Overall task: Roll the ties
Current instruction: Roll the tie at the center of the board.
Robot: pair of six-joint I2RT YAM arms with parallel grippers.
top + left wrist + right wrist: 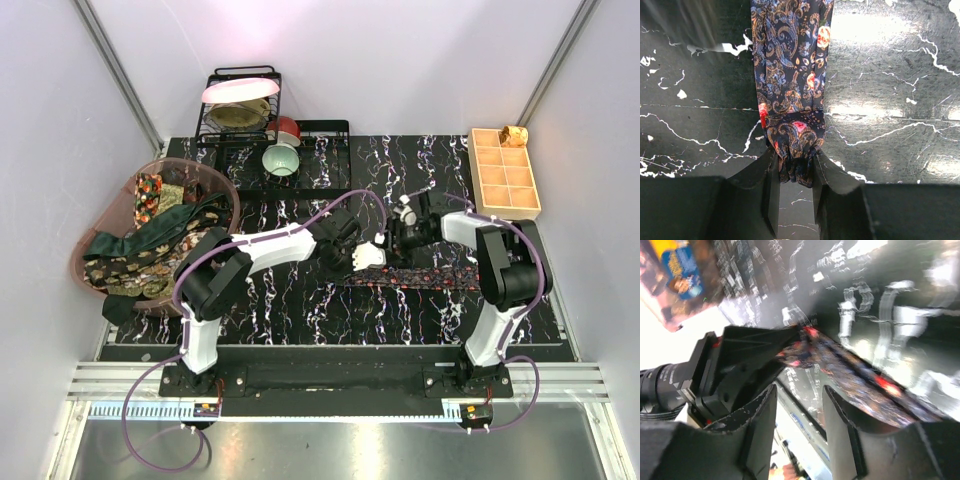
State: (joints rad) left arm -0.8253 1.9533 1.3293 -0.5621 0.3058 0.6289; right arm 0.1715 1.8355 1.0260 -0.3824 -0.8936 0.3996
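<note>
A dark tie (425, 277) with red dots lies stretched across the marble table (300, 310), running right from the middle. In the left wrist view the tie (790, 65) shows a paisley pattern with red flowers, and my left gripper (795, 159) is shut on its folded, bunched end. Seen from above, my left gripper (368, 256) sits at the tie's left end. My right gripper (398, 240) hovers close beside it, tilted. Its jaws (800, 395) stand open with nothing between them, and the tie (860, 382) runs just beyond them.
A brown basket (225, 190) at the left holds several more ties (140, 245). A black dish rack (300, 128) with a plate and bowls stands at the back. A tan gridded tray (505, 172) sits at the back right.
</note>
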